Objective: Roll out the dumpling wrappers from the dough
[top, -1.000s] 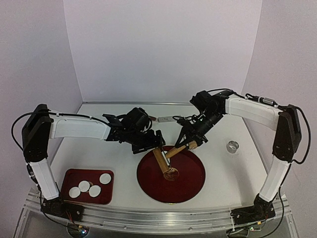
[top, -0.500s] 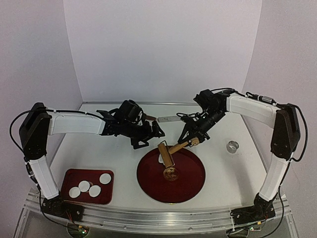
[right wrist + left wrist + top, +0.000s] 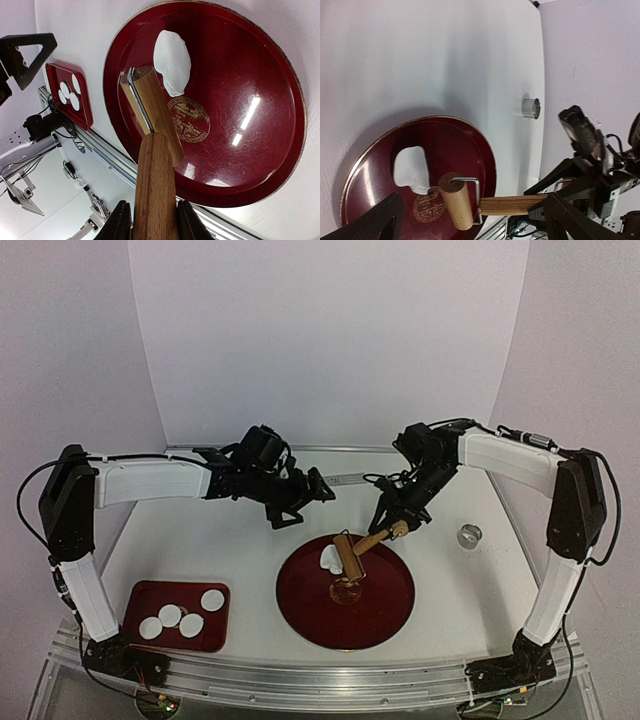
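Clasping roller (image 3: 155,125) handle, right pincer (image 3: 152,221).

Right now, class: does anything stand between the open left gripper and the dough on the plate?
Nothing visible does. The left gripper hovers open behind the plate, its path to the dough clear. The roller, in the right gripper, lies on the dough's far side.

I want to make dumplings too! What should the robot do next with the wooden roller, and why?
Probably roll the roller across the white dough. The right gripper holds its handle, the barrel is over the red plate right beside the dough, and the dough is an uneven blob, not a round wrapper yet.
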Controlling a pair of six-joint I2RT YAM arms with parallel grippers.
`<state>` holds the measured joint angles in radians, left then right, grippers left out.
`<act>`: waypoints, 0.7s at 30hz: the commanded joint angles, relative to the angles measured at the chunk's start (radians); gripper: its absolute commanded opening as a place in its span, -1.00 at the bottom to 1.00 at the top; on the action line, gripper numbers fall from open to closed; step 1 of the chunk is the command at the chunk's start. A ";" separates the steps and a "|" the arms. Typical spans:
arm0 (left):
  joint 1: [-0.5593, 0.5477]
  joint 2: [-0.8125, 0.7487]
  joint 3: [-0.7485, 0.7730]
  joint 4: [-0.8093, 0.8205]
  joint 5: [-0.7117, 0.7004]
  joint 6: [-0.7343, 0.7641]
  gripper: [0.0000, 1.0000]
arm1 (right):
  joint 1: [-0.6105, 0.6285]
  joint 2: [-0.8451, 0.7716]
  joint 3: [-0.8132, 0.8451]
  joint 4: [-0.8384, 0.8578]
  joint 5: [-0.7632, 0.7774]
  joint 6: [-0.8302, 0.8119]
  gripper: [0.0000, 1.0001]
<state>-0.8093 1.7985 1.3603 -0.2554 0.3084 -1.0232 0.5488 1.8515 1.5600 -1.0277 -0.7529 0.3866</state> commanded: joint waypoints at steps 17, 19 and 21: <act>0.009 0.011 -0.167 -0.151 -0.091 0.078 0.39 | -0.018 0.047 0.103 0.032 -0.091 0.098 -1.00; 0.009 0.028 -0.159 -0.160 -0.090 0.092 0.32 | -0.018 0.056 0.107 0.035 -0.092 0.109 -1.00; 0.009 0.041 -0.157 -0.163 -0.089 0.106 0.25 | -0.017 0.064 0.108 0.044 -0.092 0.122 -1.00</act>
<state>-0.8040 1.8156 1.1957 -0.4559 0.2099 -0.9766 0.5308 1.8974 1.6229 -1.0118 -0.8004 0.4790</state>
